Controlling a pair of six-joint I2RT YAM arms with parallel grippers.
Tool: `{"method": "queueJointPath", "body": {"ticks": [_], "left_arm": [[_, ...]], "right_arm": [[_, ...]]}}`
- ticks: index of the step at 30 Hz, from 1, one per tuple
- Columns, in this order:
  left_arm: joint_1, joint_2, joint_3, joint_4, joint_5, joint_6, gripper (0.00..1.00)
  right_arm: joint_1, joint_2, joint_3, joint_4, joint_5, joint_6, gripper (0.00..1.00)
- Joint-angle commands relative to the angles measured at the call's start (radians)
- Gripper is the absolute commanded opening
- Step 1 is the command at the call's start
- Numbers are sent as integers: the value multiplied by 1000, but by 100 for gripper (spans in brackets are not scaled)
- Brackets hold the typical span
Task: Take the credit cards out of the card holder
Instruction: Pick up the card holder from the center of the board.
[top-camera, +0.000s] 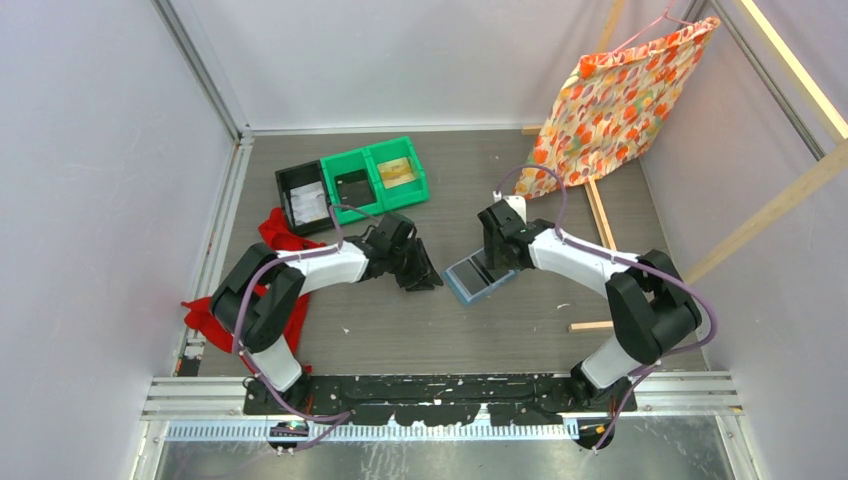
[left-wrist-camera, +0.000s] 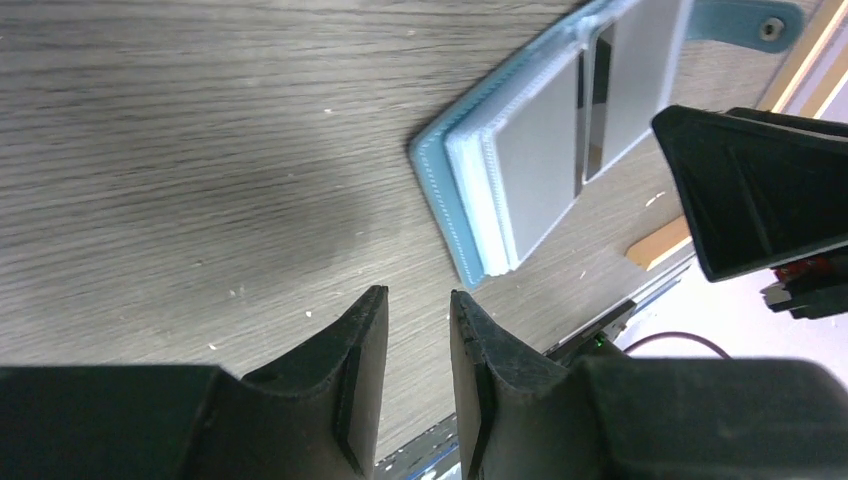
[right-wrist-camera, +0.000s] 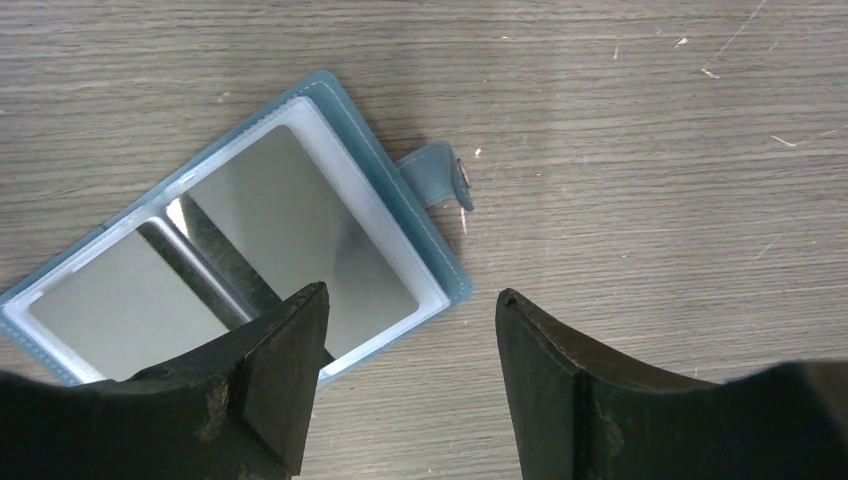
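Note:
The light-blue card holder (top-camera: 468, 278) lies open and flat on the table between my two grippers. It also shows in the left wrist view (left-wrist-camera: 450, 200) and the right wrist view (right-wrist-camera: 345, 115). Pale grey credit cards (right-wrist-camera: 290, 225) sit in its clear sleeves, one on each half, with a dark strip between them. My left gripper (top-camera: 422, 277) is just left of the holder; its jaws (left-wrist-camera: 418, 300) stand a narrow gap apart with nothing between them. My right gripper (right-wrist-camera: 410, 300) is open wide and empty over the holder's strap-side edge, with one finger (right-wrist-camera: 285, 350) above a sleeve corner.
Green bins (top-camera: 375, 180) and a black tray (top-camera: 305, 195) stand at the back left, with a gold-coloured item (top-camera: 397, 172) in one bin. A red cloth (top-camera: 205, 315) lies under the left arm. A patterned cloth (top-camera: 610, 110) hangs over wooden sticks (top-camera: 600, 215) at the back right.

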Motion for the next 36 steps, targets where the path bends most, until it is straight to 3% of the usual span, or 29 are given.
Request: {"method": "queueJointPath", "body": {"ticks": [1,7,20,30,36], "left_arm": [[-16,-45,74,-64,-12,56,31],[-56,-17,192,-234,-121,130,31],[-56,-86,151,-265,-138,139,31],[-51,-162,131,-329,-185,176,32],[-6,-198,122,-384,-185,210,35]], "right_arm": [[-2,-74,20,14,-39,28,67],[-61,-11,49,13,-206,47,67],[-249,114,83,122,-476,118,72],[-245,37,-114,273,-654,290,69],[-172,-81,-237,316,-660,401,69]]}}
